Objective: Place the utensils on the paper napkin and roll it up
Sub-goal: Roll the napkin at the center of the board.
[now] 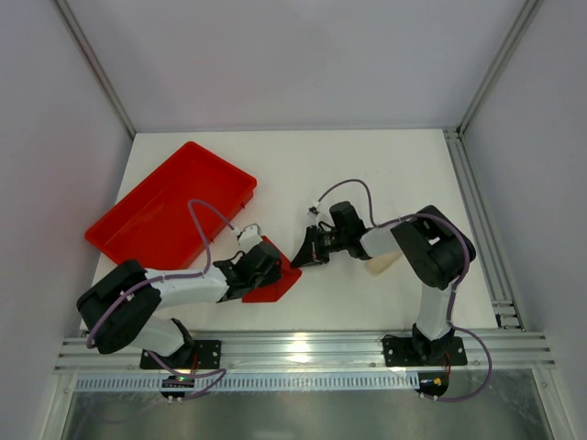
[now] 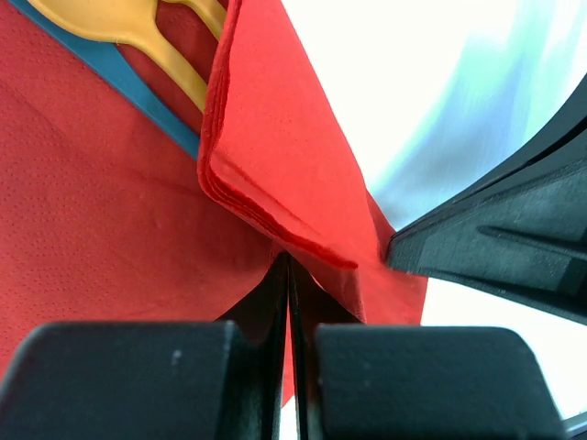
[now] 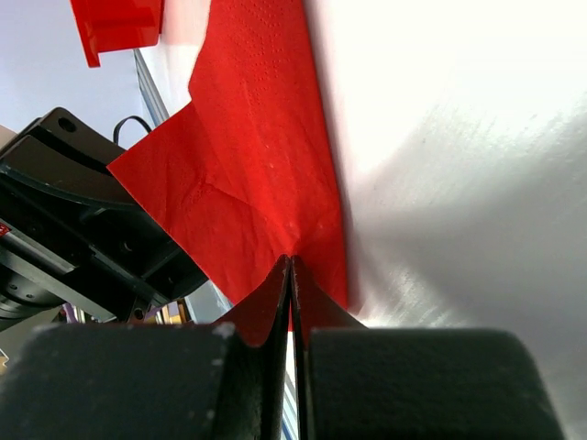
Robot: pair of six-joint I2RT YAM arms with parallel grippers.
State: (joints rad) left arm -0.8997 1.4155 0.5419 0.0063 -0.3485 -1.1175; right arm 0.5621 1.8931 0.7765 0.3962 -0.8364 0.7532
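White-and-black jointed arms (image 1: 183, 289), thin purple cables (image 1: 190, 209), matte black fingers (image 2: 138, 385)

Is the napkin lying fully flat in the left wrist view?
No, one side of the napkin is folded over toward the fork.

Cannot tell kind or number of the utensils (image 2: 119, 23): cropped by the top edge, upper left of the left wrist view. From above, largely hidden under the left hand (image 1: 264, 263): the paper napkin (image 1: 282, 282). Cropped at upper left of the right wrist view: the tray (image 3: 115, 23). Washed out at right: the worktop (image 3: 459, 137).
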